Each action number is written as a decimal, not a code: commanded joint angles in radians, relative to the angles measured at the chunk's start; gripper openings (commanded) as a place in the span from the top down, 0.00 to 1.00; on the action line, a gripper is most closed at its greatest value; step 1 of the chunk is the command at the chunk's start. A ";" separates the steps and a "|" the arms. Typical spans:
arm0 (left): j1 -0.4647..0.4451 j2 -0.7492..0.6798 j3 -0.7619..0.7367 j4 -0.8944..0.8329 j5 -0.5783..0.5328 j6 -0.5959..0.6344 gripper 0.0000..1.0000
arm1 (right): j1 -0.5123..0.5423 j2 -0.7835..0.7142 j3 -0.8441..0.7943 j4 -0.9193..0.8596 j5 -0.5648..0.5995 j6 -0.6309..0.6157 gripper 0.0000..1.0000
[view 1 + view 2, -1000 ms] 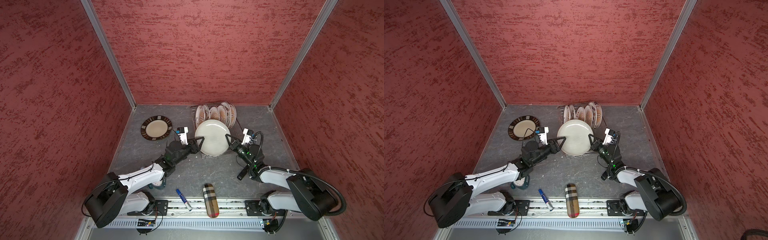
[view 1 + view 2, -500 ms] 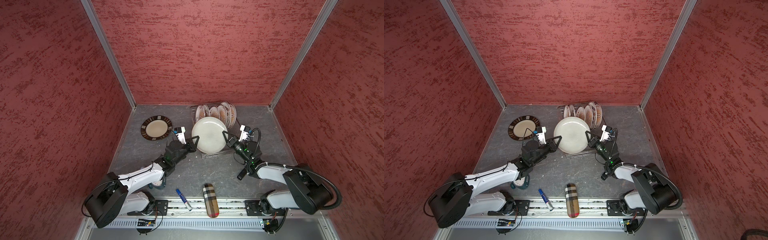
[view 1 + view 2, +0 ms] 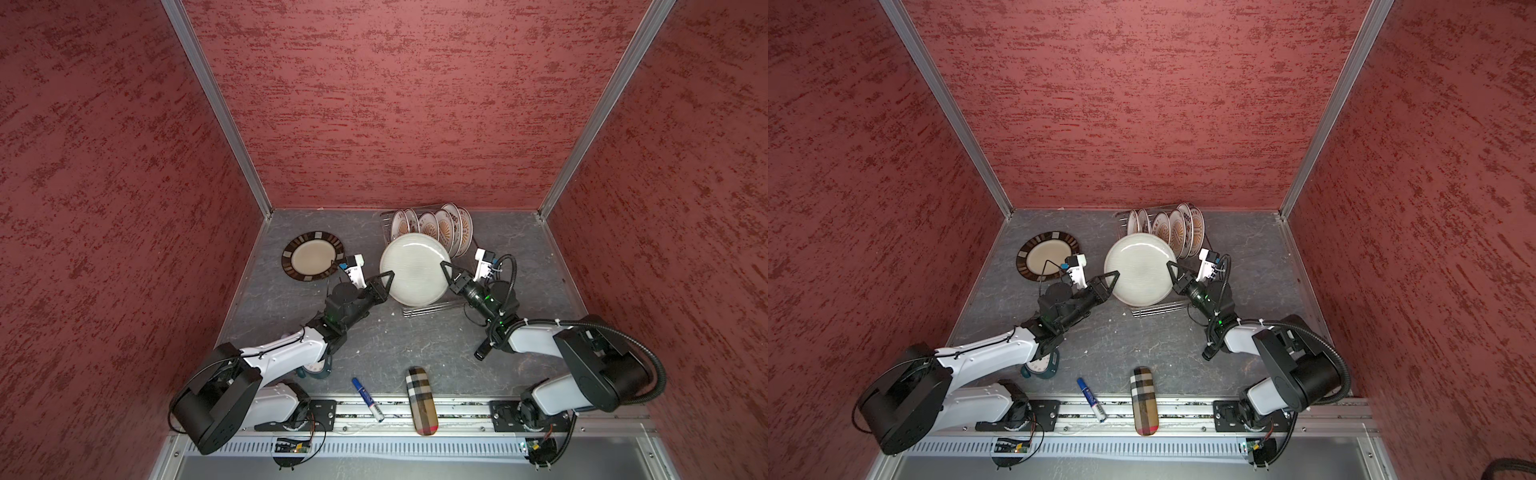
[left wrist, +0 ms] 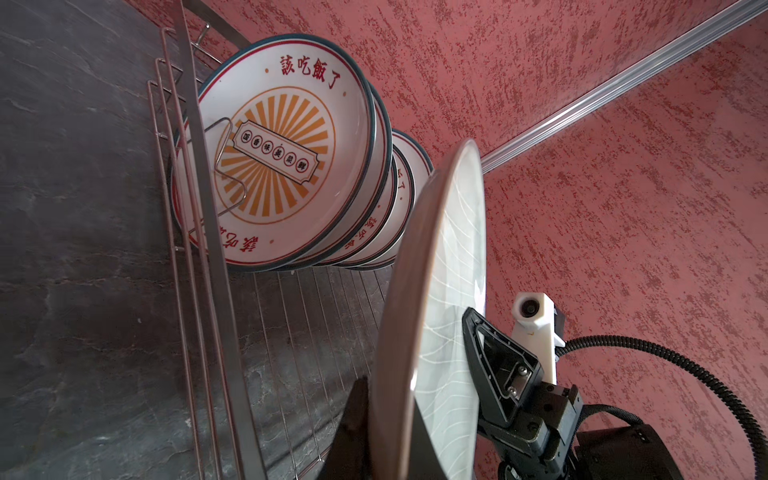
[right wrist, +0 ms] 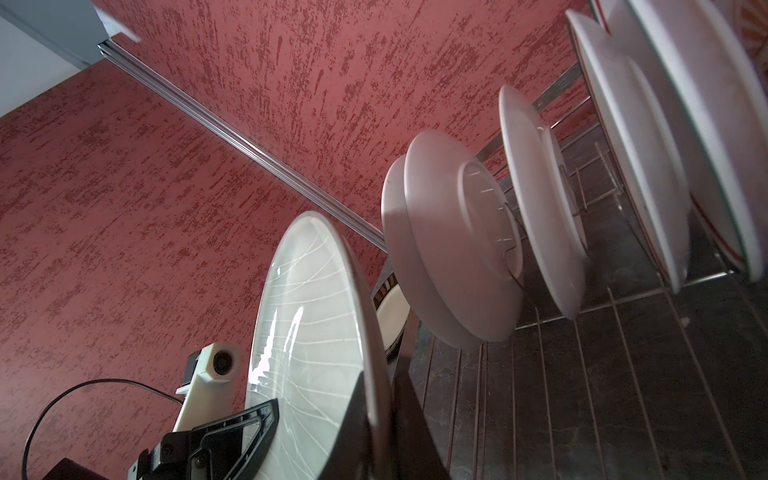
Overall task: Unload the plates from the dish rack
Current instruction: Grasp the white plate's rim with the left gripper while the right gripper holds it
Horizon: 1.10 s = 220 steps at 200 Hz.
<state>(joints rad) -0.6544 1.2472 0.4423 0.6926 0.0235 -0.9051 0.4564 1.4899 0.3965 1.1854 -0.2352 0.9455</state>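
In both top views the large grey-white plate [image 3: 415,268] hangs between the two grippers, over the near end of the dish rack [image 3: 430,309]. The left gripper [image 3: 388,281] is clamped on one side of its rim and the right gripper [image 3: 448,271] on the opposite side, so both carry it. The patterned plates [image 3: 440,226] stand in the rack just beyond the held plate. A brown-rimmed plate [image 3: 312,256] lies flat on the table [image 3: 415,345] beyond the left gripper, on its outer side. The step looks like a hand-over or a two-armed lift out of the rack. Either way, one gripper should let go only once the other's hold is sure.

The left wrist view shows the held plate edge-on and nearly upright, with its rim running down between this gripper's jaws. The right gripper pinches the far rim. The sunburst plates lean close behind the upper edge, so the plate is best drawn back toward the grippers before it is tilted.

In the right wrist view the glazed face turns toward the left gripper and the backs of the racked plates stand beyond. Whether the lower edge is clear of the rack wires cannot be told, so a lift straight up first seems the safer course.
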 commanded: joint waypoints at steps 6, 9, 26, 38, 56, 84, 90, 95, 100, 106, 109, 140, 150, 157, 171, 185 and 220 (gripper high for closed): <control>-0.013 -0.025 -0.011 0.093 0.087 0.009 1.00 | 0.025 -0.005 0.054 0.141 -0.101 0.017 0.81; -0.013 -0.026 -0.015 0.096 0.086 0.007 1.00 | 0.025 -0.004 0.054 0.141 -0.102 0.017 0.79; -0.010 -0.031 -0.042 0.139 0.078 -0.015 1.00 | 0.025 -0.001 0.057 0.141 -0.112 0.013 0.74; -0.003 -0.036 -0.055 0.163 0.093 -0.023 1.00 | 0.025 0.001 0.058 0.144 -0.122 0.013 0.71; 0.003 -0.058 -0.073 0.174 0.097 -0.031 1.00 | 0.025 0.004 0.060 0.148 -0.135 0.011 0.66; 0.007 -0.104 -0.106 0.179 0.068 -0.037 1.00 | 0.025 0.004 0.074 0.113 -0.152 -0.002 0.50; 0.007 -0.113 -0.109 0.170 0.062 -0.037 1.00 | 0.025 0.006 0.079 0.104 -0.156 -0.004 0.44; 0.008 -0.120 -0.114 0.168 0.055 -0.038 1.00 | 0.025 0.006 0.082 0.099 -0.160 -0.006 0.37; 0.009 -0.124 -0.120 0.170 0.047 -0.042 1.00 | 0.025 0.007 0.085 0.094 -0.165 -0.005 0.29; 0.010 -0.130 -0.131 0.177 0.039 -0.045 1.00 | 0.026 0.006 0.087 0.087 -0.167 -0.006 0.19; 0.011 -0.133 -0.135 0.181 0.037 -0.048 1.00 | 0.027 0.005 0.087 0.084 -0.166 -0.006 0.13; 0.031 -0.155 -0.154 0.184 0.032 -0.059 1.00 | 0.036 -0.023 0.081 0.045 -0.130 -0.031 0.01; 0.039 -0.159 -0.160 0.188 0.033 -0.067 1.00 | 0.037 -0.032 0.079 0.027 -0.118 -0.039 0.01; 0.046 -0.162 -0.164 0.193 0.035 -0.072 1.00 | 0.037 -0.032 0.076 0.016 -0.109 -0.045 0.01; 0.057 -0.170 -0.168 0.199 0.044 -0.079 1.00 | 0.038 -0.066 0.066 0.011 -0.095 -0.062 0.01; 0.064 -0.176 -0.175 0.207 0.046 -0.091 1.00 | 0.038 -0.078 0.054 0.013 -0.084 -0.077 0.01; 0.103 -0.195 -0.162 0.200 0.079 -0.128 1.00 | 0.037 -0.095 0.040 0.004 -0.078 -0.109 0.01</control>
<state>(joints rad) -0.5762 1.1034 0.2493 0.7208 0.0639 -0.9787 0.4873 1.4166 0.4561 1.1843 -0.3412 0.8761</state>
